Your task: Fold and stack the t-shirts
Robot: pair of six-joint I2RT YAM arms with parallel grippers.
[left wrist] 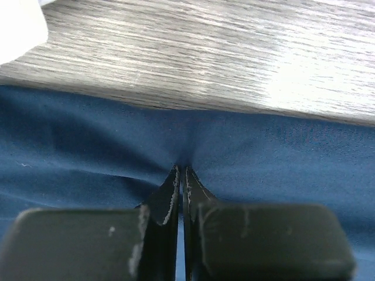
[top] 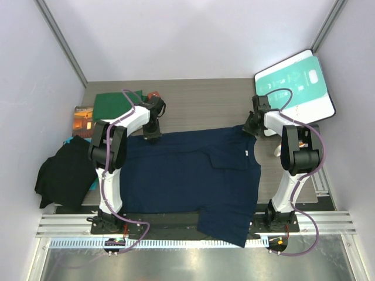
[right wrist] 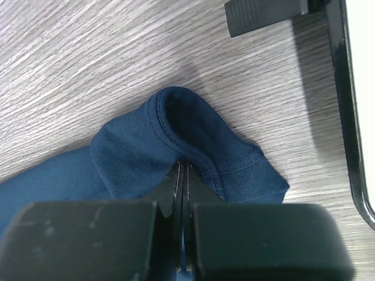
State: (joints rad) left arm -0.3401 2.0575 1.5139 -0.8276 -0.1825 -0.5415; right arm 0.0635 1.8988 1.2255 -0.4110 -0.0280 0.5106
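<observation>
The navy blue t-shirt (top: pixel 193 175) lies spread flat across the table, its folded-in far sleeve and white neck label toward the right. My left gripper (top: pixel 153 133) is shut on the shirt's far left edge (left wrist: pixel 193 140), pinching the cloth. My right gripper (top: pixel 252 127) is shut on the far right corner, the shoulder cloth by the collar bunched at the fingertips. A dark green shirt (top: pixel 114 104) lies folded at the far left. A dark crumpled garment (top: pixel 64 170) sits at the left edge. The cream-white shirt is out of view.
A teal-and-white board (top: pixel 296 85) leans at the far right corner. A small brown-orange book (top: pixel 83 119) lies at the left beside the green shirt. The navy shirt's near sleeve hangs over the front rail (top: pixel 193 241). White walls close in on three sides.
</observation>
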